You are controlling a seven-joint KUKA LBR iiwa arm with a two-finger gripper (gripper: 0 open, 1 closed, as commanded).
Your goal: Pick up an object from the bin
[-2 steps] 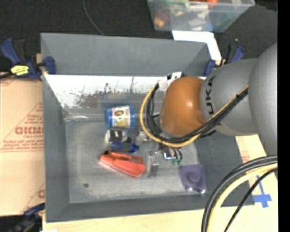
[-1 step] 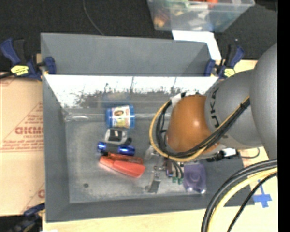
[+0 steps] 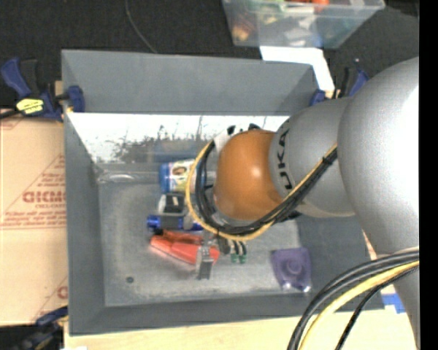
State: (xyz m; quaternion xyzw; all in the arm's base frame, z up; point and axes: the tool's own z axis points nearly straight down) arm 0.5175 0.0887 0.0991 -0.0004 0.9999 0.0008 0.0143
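At the centre of the frame, low in the grey bin (image 3: 84, 195), my gripper (image 3: 204, 262) sits on the right end of a red tapered piece (image 3: 172, 249) that lies flat on the floor; whether my hand is clenched on it or released I cannot tell; my orange wrist cover (image 3: 242, 173) hangs just above it in the picture; a blue can (image 3: 175, 175) lies on its side at the upper left of me, with a black piece (image 3: 174, 204) and a small blue piece (image 3: 154, 223) between can and red piece; a purple piece (image 3: 292, 268) rests apart at the lower right.
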